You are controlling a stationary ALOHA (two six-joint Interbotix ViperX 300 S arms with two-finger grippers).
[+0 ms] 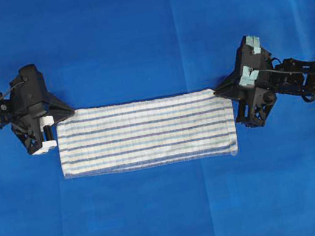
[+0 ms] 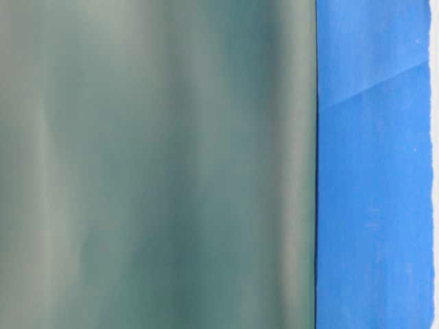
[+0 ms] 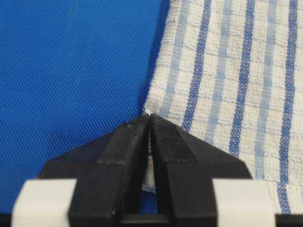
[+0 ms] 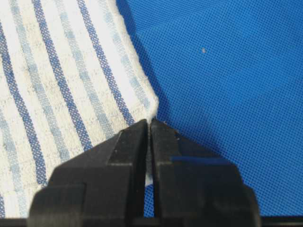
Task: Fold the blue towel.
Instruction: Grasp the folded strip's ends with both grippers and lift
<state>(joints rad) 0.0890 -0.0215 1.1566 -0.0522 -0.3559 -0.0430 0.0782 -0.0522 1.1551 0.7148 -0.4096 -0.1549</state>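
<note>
End effectors clamp blue towel [image 1: 145,133] corners: left end effector [image 3: 149,118], right end effector [image 4: 149,122].

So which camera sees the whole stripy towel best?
The overhead view: the whole blue towel lies flat there, a gripper at each top corner. Each wrist view shows only one pinched corner. The table-level view shows no towel, mostly a blurry green surface and a strip of blue.

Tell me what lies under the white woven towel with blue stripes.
The striped white woven towel lies flat on the solid-blue table covering, which shows on all sides. Whether anything sits beneath its middle cannot be seen; the cloth covers it.
</note>
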